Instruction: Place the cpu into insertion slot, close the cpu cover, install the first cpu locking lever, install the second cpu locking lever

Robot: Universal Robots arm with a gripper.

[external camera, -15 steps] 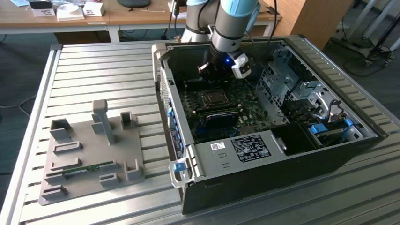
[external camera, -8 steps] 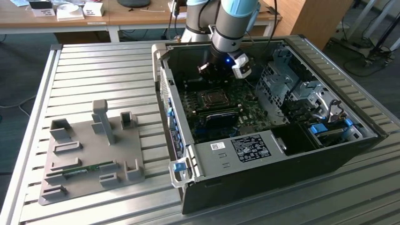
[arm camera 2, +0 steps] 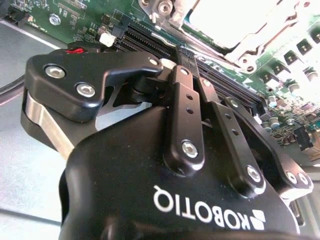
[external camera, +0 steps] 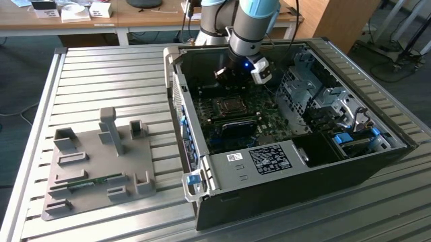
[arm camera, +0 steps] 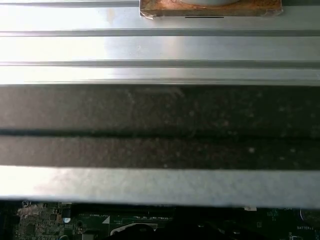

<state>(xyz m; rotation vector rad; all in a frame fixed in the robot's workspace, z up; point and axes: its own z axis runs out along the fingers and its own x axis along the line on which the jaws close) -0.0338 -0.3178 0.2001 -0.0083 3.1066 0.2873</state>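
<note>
Ribbed metal tabletop (external camera: pixel 101 80) carries an open computer case (external camera: pixel 303 194), and the gripper (external camera: pixel 231 75) hangs inside it, low over the green motherboard (external camera: pixel 273 118) and just beyond the insertion slot (external camera: pixel 229 105). In the second wrist view its fingers (arm camera 2: pixel 125 70) look drawn together with nothing between them, tips just above the black memory slots (arm camera 2: pixel 145 40). A glare-white square inside the silver cpu cover (arm camera 2: pixel 252 41) is probably the cpu (arm camera 2: pixel 225 17), seated. The danger is a skewed push: closed tips could skid off thin metal and scrape nearby components, or press the frame onto a chip not lying flat, bending socket contacts.
</note>
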